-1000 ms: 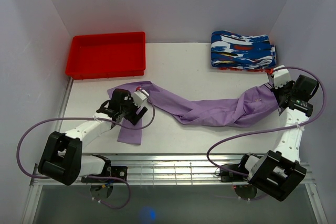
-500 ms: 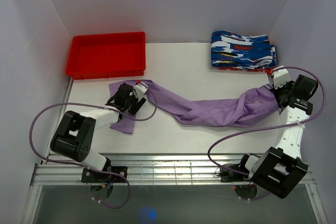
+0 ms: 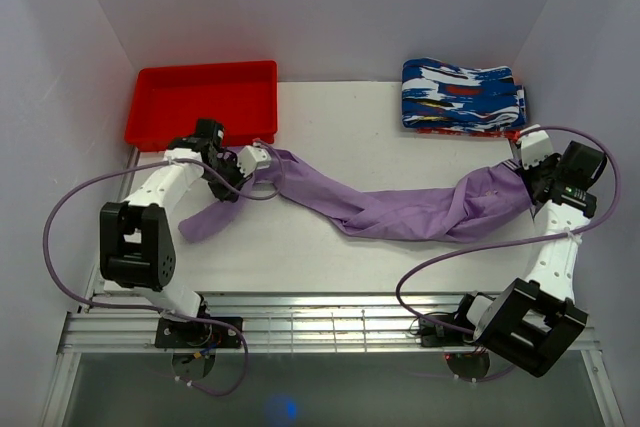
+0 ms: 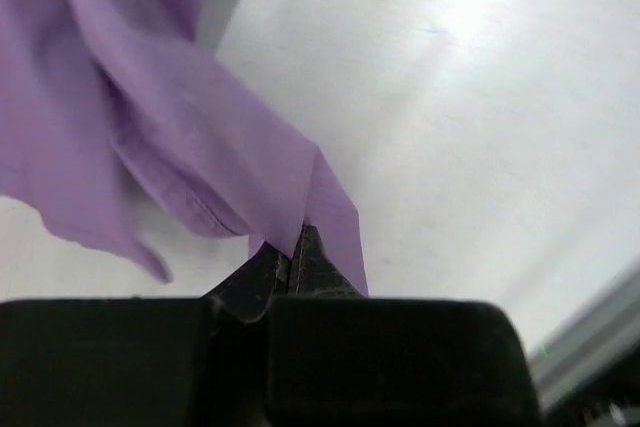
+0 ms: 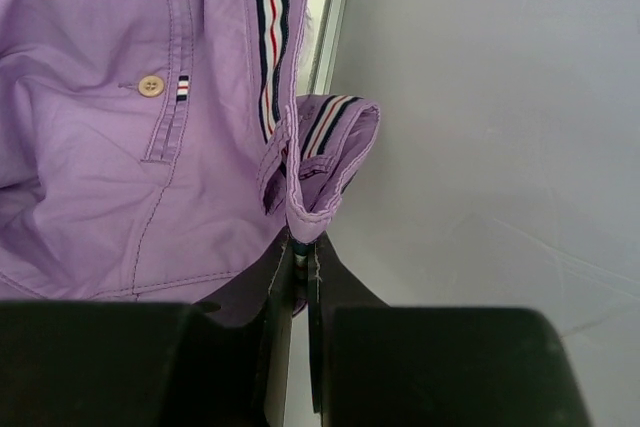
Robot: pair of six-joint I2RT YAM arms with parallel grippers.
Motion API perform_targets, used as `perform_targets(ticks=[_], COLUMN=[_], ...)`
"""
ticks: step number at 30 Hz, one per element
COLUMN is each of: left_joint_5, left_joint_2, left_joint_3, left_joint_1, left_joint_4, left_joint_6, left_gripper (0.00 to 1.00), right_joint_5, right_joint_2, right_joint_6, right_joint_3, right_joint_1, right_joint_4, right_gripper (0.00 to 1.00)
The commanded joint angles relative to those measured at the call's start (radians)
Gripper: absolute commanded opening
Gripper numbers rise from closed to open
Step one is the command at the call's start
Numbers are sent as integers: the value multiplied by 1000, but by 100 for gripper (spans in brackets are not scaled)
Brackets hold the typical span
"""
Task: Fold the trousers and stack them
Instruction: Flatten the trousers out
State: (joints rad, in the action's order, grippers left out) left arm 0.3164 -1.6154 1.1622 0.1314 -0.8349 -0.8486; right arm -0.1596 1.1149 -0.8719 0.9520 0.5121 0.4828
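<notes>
From above, we see the trousers [image 3: 400, 209] drawn out in one long lilac band across the table [image 3: 330, 257], running from just in front of the red tray [image 3: 205, 102] on the left to the right edge, near the folded patterned garments [image 3: 460, 95]. Our left gripper [image 3: 243, 165] is at the leg end, where a loose flap of leg trails toward the near-left. Our right gripper [image 3: 522, 175] is at the waist end. The middle of the cloth lies twisted and bunched. In the left wrist view, the fingers are closed together on a thin edge of lilac fabric, and the rest drapes away to the left above the table. In the right wrist view, the fingers are clamped on a fold of the waistband [image 5: 325, 147], whose striped lining shows, with a button [image 5: 151, 85] by the pocket slit on the panel beside it. We judge that we are in the straightening step, with no fold made yet. The next move calls for easing the two ends apart to take out the twist, then laying the legs flat and together. The left pinch is narrow, so we should pull gently or the hem may slip free.
</notes>
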Motion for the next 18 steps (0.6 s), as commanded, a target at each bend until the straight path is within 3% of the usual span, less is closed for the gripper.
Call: perform_targets(ticks=[1, 2, 7, 9, 14, 15, 18], left_joint_5=[242, 280, 280, 329, 455, 463, 414], left_joint_2=[124, 126, 157, 65, -313, -363, -503], left_joint_3=[129, 151, 140, 184, 534, 592, 746], left_joint_1=[-3, -9, -48, -137, -426, -499, -578], left_joint_4=[-493, -571, -567, -569, -556, -553, -567], left_joint_6=[-269, -286, -313, -276, -105, -72, -20], left_gripper=[0, 0, 0, 0, 0, 0, 0], right_joint_5=[-6, -6, -3, -3, 6, -1, -76], right_joint_2=[2, 2, 28, 45, 89, 92, 82], right_joint_6=[-16, -18, -21, -19, -27, -35, -53], right_joint_3=[45, 45, 50, 42, 36, 27, 8], right_joint_1=[16, 22, 46, 66, 98, 104, 143], right_joint_4=[-49, -55, -104, -168, -262, -286, -291], right_gripper=[8, 8, 8, 8, 8, 8, 8])
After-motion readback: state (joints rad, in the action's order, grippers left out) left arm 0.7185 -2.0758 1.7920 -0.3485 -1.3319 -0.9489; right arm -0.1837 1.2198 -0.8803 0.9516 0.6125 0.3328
